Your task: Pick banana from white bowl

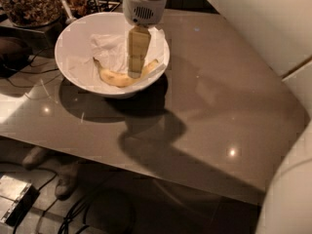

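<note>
The white bowl (66, 40) stands at the far left of the brown table, lined with crumpled white paper napkin (109, 45). The banana (117, 77) lies curved along the bowl's near inside wall, yellow with brown speckles. My gripper (135, 72) hangs slightly tilted from its white wrist (144, 4) into the bowl. Its pale yellow tip is right over the banana's middle and covers part of it. I cannot tell whether it touches the banana.
A dark glass bowl of nuts (27, 4) stands behind the white bowl at the far left, with a spoon (66, 9) beside it. Cables (19, 74) trail at the left. My white arm (273, 28) fills the right side. The table's front edge (146, 172) is near.
</note>
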Tool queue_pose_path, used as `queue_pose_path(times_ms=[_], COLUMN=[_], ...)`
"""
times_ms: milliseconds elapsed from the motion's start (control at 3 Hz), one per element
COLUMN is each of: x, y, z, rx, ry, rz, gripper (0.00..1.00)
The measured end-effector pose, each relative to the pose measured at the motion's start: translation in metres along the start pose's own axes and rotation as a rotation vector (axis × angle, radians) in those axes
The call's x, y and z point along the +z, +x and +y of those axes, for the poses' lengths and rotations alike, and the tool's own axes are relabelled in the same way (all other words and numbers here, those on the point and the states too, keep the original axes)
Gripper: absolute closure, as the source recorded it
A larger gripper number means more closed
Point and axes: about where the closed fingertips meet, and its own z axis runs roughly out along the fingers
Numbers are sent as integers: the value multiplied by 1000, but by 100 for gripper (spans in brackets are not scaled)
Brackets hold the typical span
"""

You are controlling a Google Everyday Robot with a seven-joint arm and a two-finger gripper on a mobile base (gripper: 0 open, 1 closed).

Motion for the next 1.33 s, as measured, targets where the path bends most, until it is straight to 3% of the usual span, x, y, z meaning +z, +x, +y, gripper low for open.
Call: queue_pose_path(times_ms=[667,1333], x=[47,98], y=[-17,-14], z=[-15,-8], rx=[20,53], ry=[-126,-203], rz=[-1,84], gripper=[27,28])
